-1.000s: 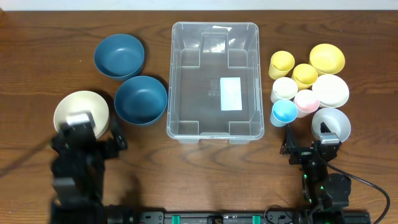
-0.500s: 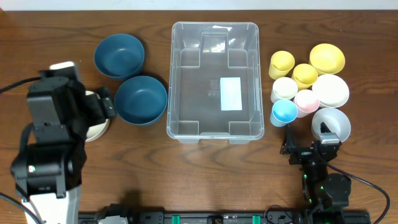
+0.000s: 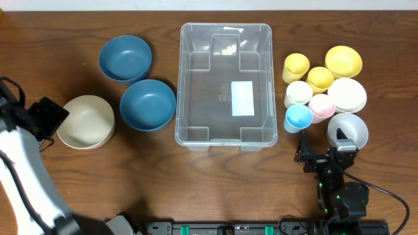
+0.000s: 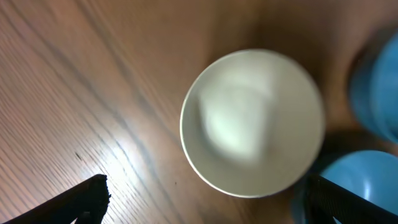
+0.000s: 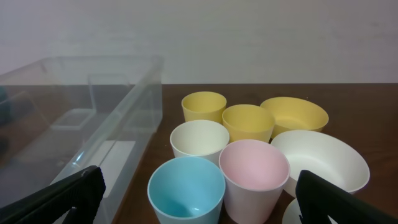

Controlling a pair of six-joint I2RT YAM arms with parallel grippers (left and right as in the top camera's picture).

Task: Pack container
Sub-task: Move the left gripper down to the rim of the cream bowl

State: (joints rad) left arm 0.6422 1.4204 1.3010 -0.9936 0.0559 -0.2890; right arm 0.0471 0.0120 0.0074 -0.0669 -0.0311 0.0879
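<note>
At the left edge of the overhead view the left gripper [image 4: 206,186] looks down on the cream bowl [image 3: 85,121], jaws spread wide and holding nothing; a careless close could catch the nearer blue bowl [image 3: 147,104] just beside it, or skid the cream one along the wood; the container [image 3: 209,98] sits empty at centre; on the right the cups [image 3: 299,117] crowd together, so the right gripper [image 5: 199,177], equally wide and empty, might topple neighbours
</note>
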